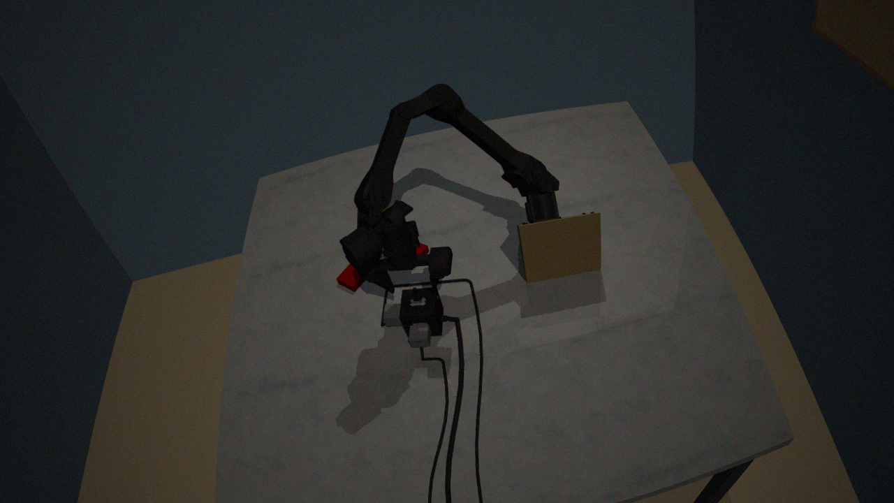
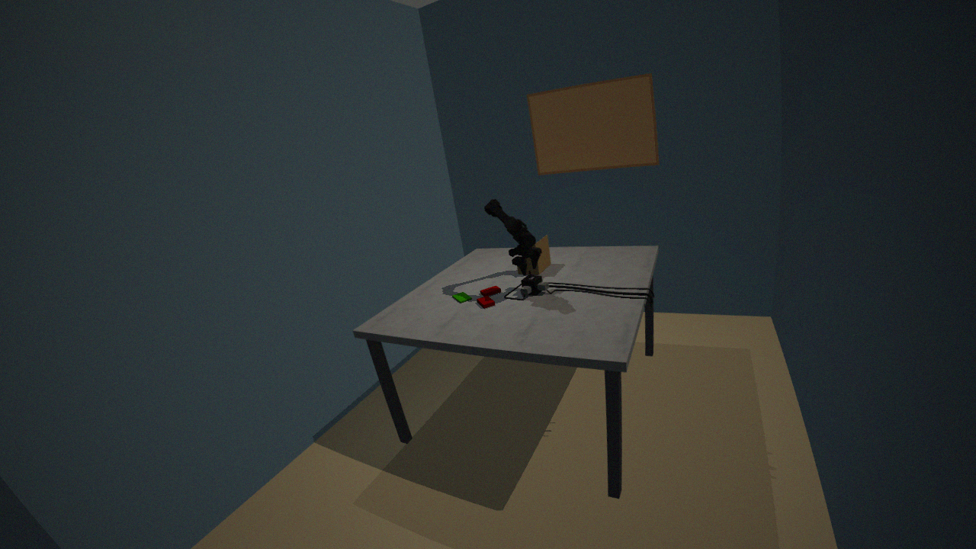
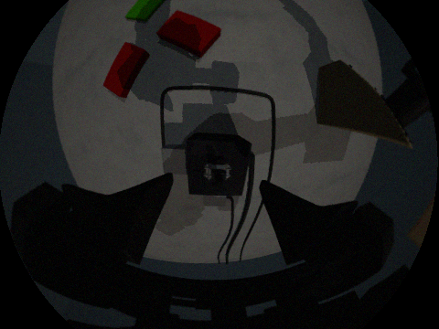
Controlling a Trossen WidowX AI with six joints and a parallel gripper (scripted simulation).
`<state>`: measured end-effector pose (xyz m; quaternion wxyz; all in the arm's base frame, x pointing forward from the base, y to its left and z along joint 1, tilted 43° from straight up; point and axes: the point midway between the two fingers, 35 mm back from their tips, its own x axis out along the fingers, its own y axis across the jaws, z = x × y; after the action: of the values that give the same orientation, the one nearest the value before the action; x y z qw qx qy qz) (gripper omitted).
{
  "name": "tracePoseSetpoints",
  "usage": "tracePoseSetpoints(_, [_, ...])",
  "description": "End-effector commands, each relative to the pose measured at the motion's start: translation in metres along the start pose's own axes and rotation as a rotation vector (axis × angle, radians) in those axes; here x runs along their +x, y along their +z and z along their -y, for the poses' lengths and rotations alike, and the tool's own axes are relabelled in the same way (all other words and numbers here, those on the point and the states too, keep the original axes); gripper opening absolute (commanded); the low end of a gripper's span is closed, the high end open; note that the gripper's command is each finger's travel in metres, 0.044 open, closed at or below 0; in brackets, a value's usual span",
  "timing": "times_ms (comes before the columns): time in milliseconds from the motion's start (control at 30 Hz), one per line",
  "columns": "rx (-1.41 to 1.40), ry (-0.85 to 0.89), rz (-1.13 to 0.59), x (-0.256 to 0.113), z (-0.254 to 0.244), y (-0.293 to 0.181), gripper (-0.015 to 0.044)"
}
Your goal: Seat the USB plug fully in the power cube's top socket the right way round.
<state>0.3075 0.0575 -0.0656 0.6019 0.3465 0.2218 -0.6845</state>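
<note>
The dark power cube (image 1: 432,325) (image 2: 535,289) (image 3: 201,186) stands on the table. Its top shows a pale metallic bracket-like mark (image 1: 417,302) (image 3: 217,165). The jammed plug is too dark to tell clearly from the cube's top, and its way round cannot be read. One grey plug (image 1: 420,335) sits at the cube's front side and another (image 1: 392,314) at its left. My gripper (image 1: 413,288) (image 2: 529,273) (image 3: 218,181) is open and empty. It points down above the cube, with one fingertip to each side in the wrist view.
Several black cables (image 1: 460,375) (image 2: 593,289) (image 3: 250,192) run from the cube; one loops around it. Two red blocks (image 1: 350,277) (image 2: 485,302) (image 3: 189,33) and a green block (image 2: 461,297) (image 3: 145,8) lie nearby. An upright tan panel (image 1: 562,249) (image 2: 544,255) (image 3: 352,100) stands by the arm's base.
</note>
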Motion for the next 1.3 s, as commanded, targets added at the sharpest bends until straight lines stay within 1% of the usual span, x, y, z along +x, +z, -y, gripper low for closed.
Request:
tracePoseSetpoints(0, [0.000,0.000,0.000,-0.0002,-0.0001,-0.0001,0.0387])
tracePoseSetpoints(467, [0.000,0.000,0.000,-0.0002,-0.0001,-0.0001,0.0020])
tracePoseSetpoints(567, [0.000,0.000,0.000,-0.0002,-0.0001,-0.0001,0.0000])
tracePoseSetpoints(1267, [0.000,0.000,0.000,-0.0030,0.0000,-0.0001,0.0000])
